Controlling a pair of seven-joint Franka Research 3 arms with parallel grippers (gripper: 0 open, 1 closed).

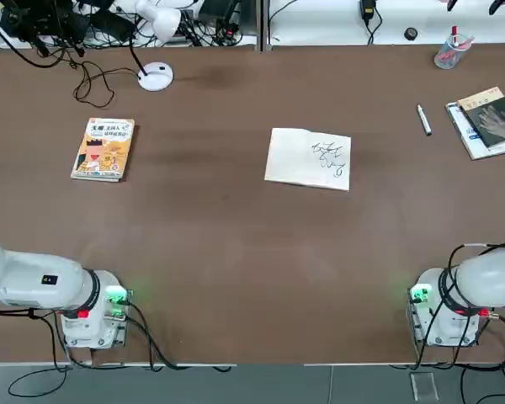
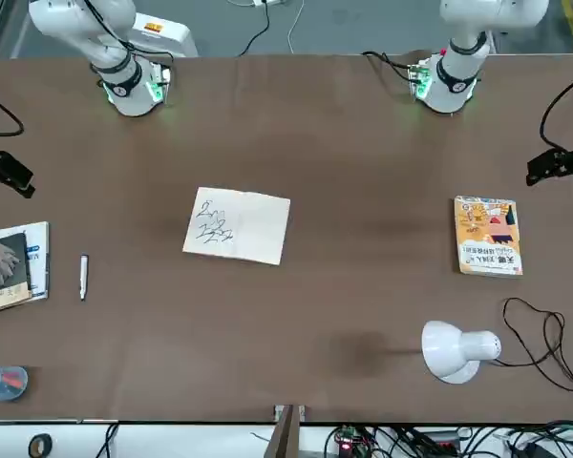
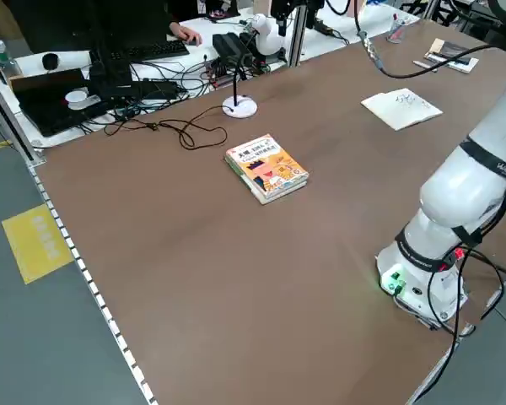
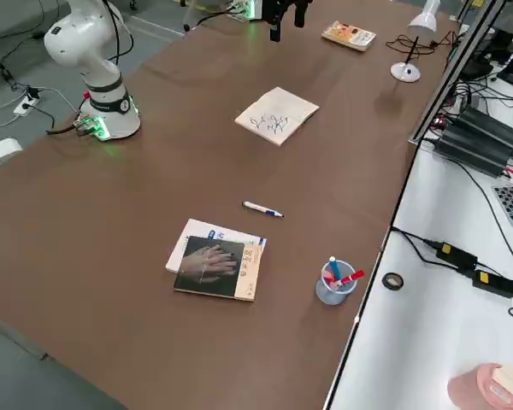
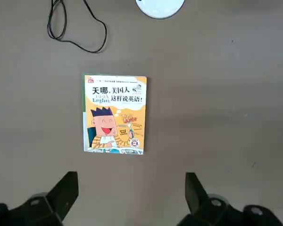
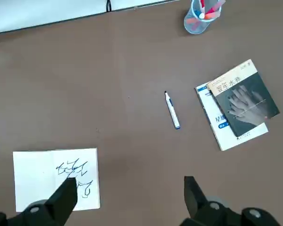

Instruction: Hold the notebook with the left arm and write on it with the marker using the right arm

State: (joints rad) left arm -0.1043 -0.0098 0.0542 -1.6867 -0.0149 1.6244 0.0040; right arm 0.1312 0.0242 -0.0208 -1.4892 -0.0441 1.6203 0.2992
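The notebook (image 1: 308, 158) lies open and flat near the table's middle, black scribbles on its right page. The marker (image 1: 423, 119) lies on the table to its right, apart from it and close to a stack of books. My right gripper (image 6: 129, 186) hangs high over the table, open and holding nothing; its wrist view shows the notebook (image 6: 42, 176) and the marker (image 6: 171, 109) far below. My left gripper (image 5: 130, 183) is also high up and open, above an orange-yellow book (image 5: 115, 114), far from the notebook. Neither gripper touches anything.
The orange-yellow book (image 1: 103, 148) lies at the left. A white desk lamp (image 1: 156, 77) with its cable stands at the back left. A dark-covered book on a white one (image 1: 486, 122) lies at the far right, and a clear cup of pens (image 1: 449, 52) behind it.
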